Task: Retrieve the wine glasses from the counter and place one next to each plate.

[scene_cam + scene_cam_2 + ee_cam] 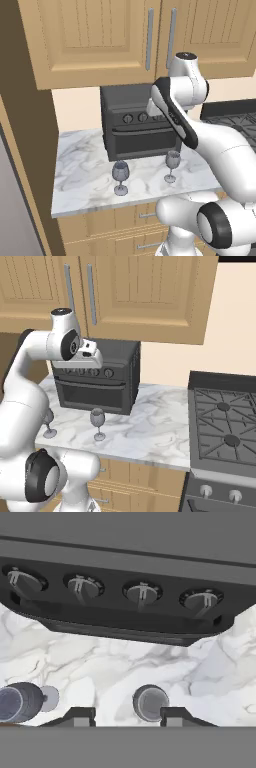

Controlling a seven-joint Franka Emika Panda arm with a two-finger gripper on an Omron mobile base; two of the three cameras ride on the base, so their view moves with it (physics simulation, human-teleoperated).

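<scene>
- Step in hand, as I read it: lining up on the first pickup. Both wine glasses are on the counter [85, 165] in front of the toaster oven [137, 122], and no plates around here, so nothing's been delivered yet.
- The right-hand wine glass [172, 166] stands just off the oven's right front corner, upright. The left-hand wine glass [120, 177] stands out from the oven door, closer to the counter's front edge, also upright.
- In the hand view the gripper [126, 714] looks down past the oven's knob row, and one glass rim sits nearly between the finger tips, a bit toward the right one. I'm guessing that's the right-hand one.
- Fingers are apart with nothing between them; the glass is well below, not touched.
- Next move, I'd say: shift a touch so the bowl is centred, drop straight down, then close gently on the bowl or just under it. Thin stem, round foot, so a sideways nudge could tip it.
- Room to move: the oven face is close behind the target glass, so that side is tight. The side toward the counter's front edge is open, and bare marble runs from the oven toward the stove [225, 431].
- The other glass is well apart from the target, so it shouldn't get bumped.
</scene>
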